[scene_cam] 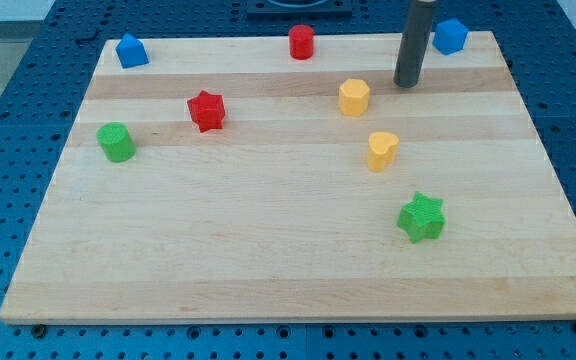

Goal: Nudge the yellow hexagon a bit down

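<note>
The yellow hexagon (354, 97) sits on the wooden board (268, 260) in the upper right-centre. My tip (406, 85) rests on the board a short way to the hexagon's right and slightly above it, not touching it. A second yellow block, heart-like in shape (382, 150), lies below the hexagon.
A red star (206, 110) and a green cylinder (116, 142) lie at the left. A blue block (131, 50) sits at the top left, a red cylinder (301, 42) at top centre, a blue block (450, 36) at top right. A green star (421, 217) lies at lower right.
</note>
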Robot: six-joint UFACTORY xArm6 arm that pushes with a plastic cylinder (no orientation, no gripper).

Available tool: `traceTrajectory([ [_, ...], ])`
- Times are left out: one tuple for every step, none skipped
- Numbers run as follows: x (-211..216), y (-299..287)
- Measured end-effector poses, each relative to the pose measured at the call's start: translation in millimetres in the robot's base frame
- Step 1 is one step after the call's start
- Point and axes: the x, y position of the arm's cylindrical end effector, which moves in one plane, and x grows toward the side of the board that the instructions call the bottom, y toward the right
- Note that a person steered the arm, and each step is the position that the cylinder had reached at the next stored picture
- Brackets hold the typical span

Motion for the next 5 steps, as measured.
traceTrajectory([
  [-14,-37],
  [-18,-85],
  [-7,-118],
  [7,-115],
  [14,-86],
])
